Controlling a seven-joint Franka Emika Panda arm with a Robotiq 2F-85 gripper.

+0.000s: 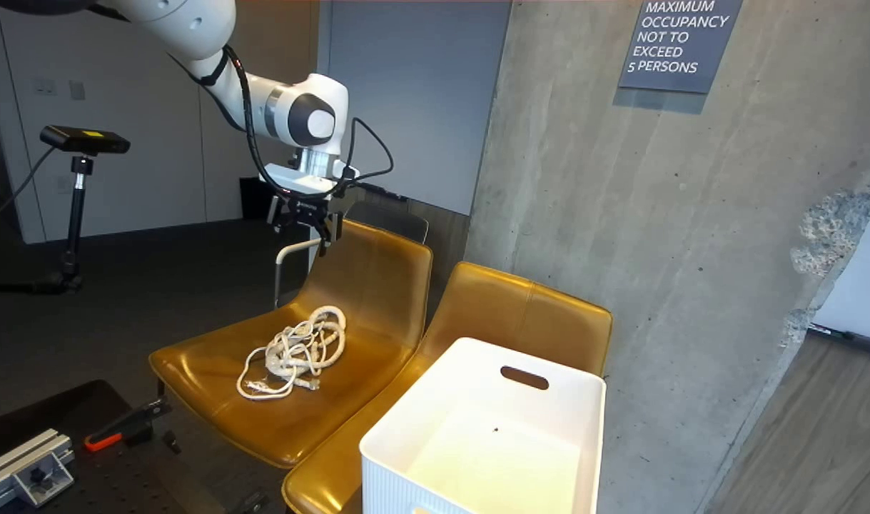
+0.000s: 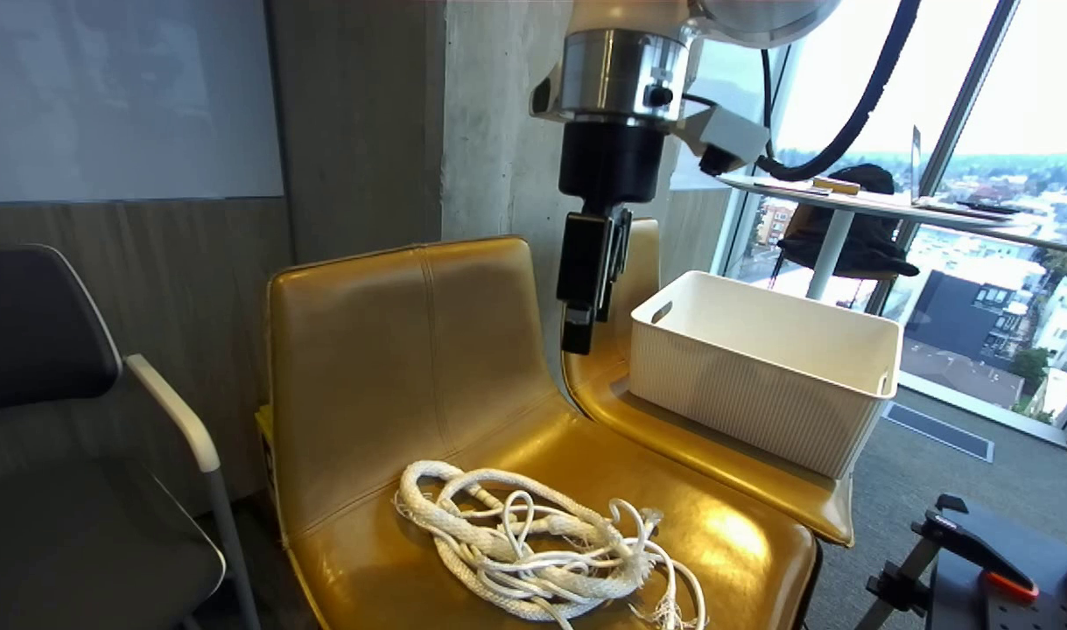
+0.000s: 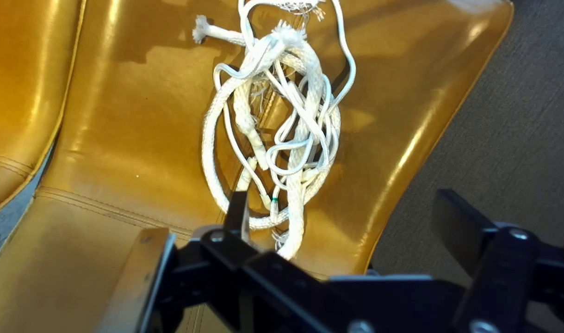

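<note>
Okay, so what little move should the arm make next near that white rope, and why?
I'd probably shift the open end effector sideways to centre it over the white rope. It holds nothing and hangs higher than the rope in both exterior views, while in the wrist view one finger partly covers the rope and the other shows against dark floor.
</note>
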